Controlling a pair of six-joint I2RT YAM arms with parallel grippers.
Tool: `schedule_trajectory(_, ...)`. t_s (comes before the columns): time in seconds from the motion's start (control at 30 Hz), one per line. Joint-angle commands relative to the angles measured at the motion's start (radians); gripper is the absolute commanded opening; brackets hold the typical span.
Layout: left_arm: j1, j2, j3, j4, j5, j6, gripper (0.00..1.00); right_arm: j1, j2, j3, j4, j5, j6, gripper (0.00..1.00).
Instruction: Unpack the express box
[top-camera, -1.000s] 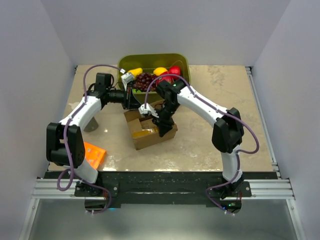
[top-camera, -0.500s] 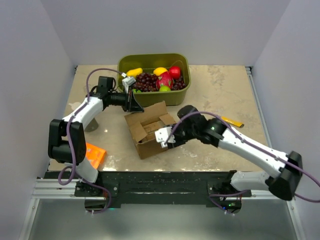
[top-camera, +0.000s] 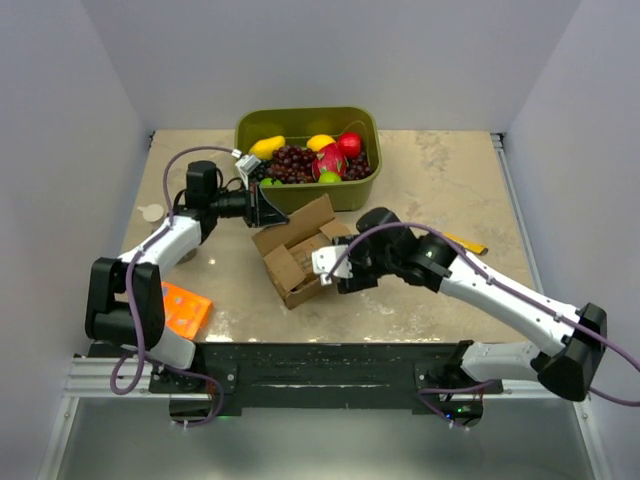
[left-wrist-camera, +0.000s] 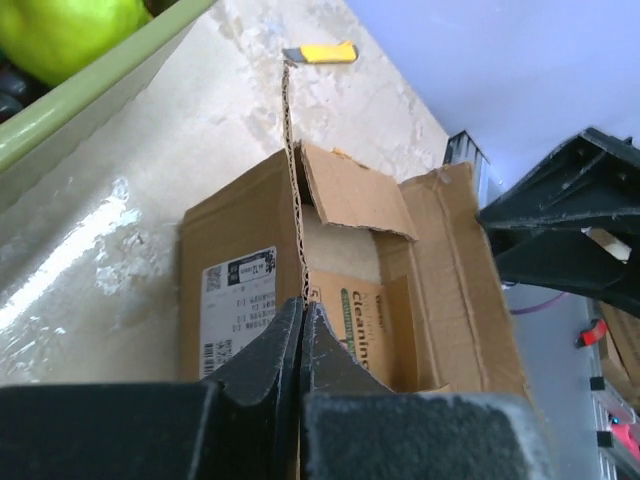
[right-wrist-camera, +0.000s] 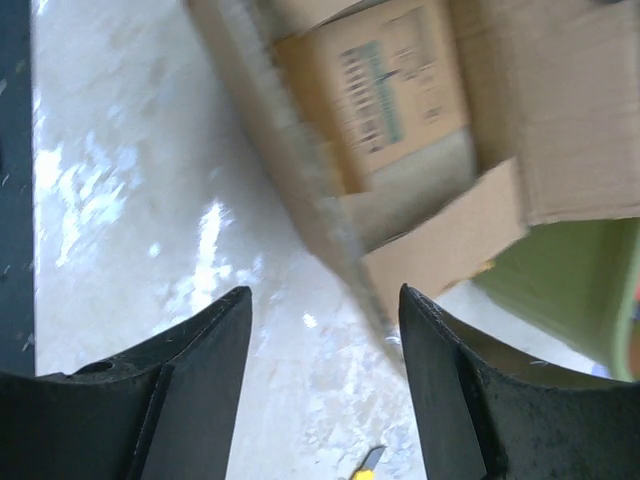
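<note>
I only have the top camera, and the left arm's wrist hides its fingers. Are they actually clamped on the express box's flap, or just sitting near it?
Observer: Clamped. The left wrist view shows the left fingers shut on the edge of the express box's raised flap.
Operator: And the right fingers, are they holding anything?
Observer: No. The right wrist view shows the right fingers open and empty, beside the box.
Operator: What's inside the box?
Observer: A smaller carton with green print on it.
</note>
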Motion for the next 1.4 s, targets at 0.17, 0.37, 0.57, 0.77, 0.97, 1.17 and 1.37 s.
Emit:
schedule_trajectory(0.17, 0.003, -0.127, -0.023, 0.23, 0.034, -0.138, 0.0, -0.009, 0.151, 0.484, 0.05, -0.066, 0.215, 0.63)
schedule_trajectory(0.37, 0.001, -0.129, -0.042, 0.242, 0.008, -0.163, 0.0, -0.008, 0.328, 0.463, 0.134, -0.149, 0.326, 0.53)
schedule_trajectory(0.57, 0.003, -0.129, -0.079, 0.268, -0.047, -0.252, 0.0, -0.006, 0.409, 0.404, 0.176, -0.117, 0.392, 0.4)
schedule_trajectory(0.77, 0.004, -0.116, -0.154, 0.36, -0.077, -0.374, 0.0, -0.006, 0.375, 0.291, 0.214, 0.084, 0.508, 0.37)
schedule_trajectory(0.97, 0.004, -0.104, -0.169, 0.354, -0.077, -0.367, 0.0, -0.044, 0.368, 0.205, 0.249, 0.181, 0.59, 0.37)
schedule_trajectory(1.17, 0.004, -0.105, -0.186, 0.348, -0.081, -0.355, 0.0, -0.182, 0.388, 0.238, 0.265, 0.231, 0.631, 0.37)
schedule_trajectory(1.37, 0.004, -0.101, -0.195, 0.348, -0.086, -0.348, 0.0, -0.222, 0.38, 0.291, 0.303, 0.32, 0.582, 0.39)
